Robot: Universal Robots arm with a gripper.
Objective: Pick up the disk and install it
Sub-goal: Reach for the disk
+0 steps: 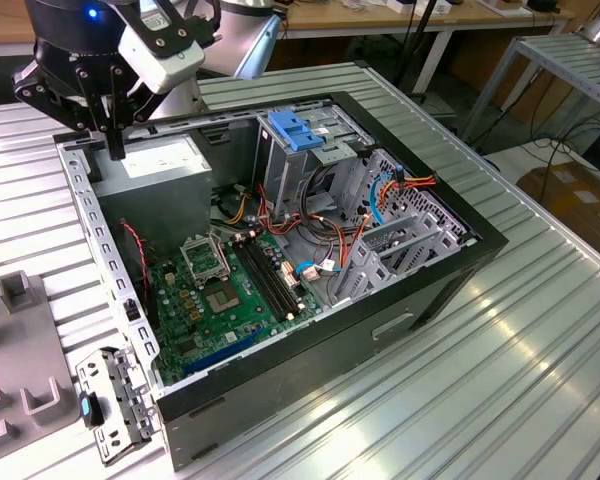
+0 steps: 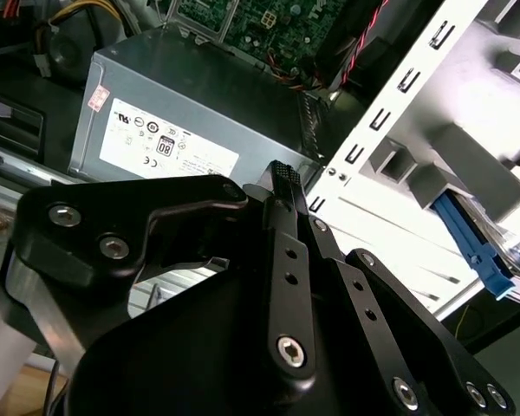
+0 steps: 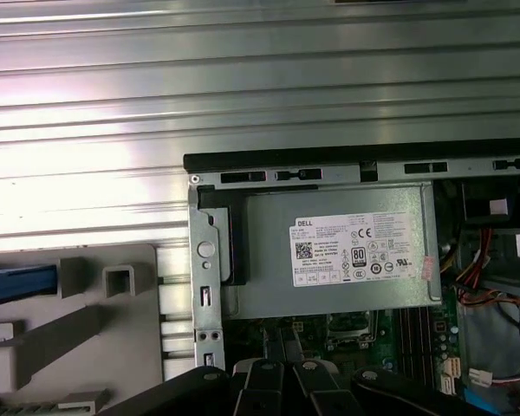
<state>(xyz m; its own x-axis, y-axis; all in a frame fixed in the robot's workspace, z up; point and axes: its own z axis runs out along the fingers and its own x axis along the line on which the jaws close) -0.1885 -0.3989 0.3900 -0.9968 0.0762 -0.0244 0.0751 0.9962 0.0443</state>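
Observation:
A blue carrier rail (image 3: 17, 284) of the disk lies on the grey fixture (image 3: 87, 334) beside the open computer case (image 1: 310, 250). The rail (image 2: 472, 238) also runs along the fixture in the second wrist view, and the frame edges cut off the disk's metal face. My black gripper (image 1: 116, 148) hangs over the case's corner at the exterior view's left, above the power-supply box (image 1: 165, 165). Its two fingers meet at their tips (image 2: 283, 172), shut with nothing between them. The gripper is apart from the disk.
The grey power-supply box (image 3: 338, 251) with a white label fills the case corner below me. A blue bracket (image 1: 295, 130) tops the drive cage. Cables and the motherboard (image 1: 230, 290) fill the case floor. A loose metal bracket (image 1: 115, 400) lies at the case's front corner.

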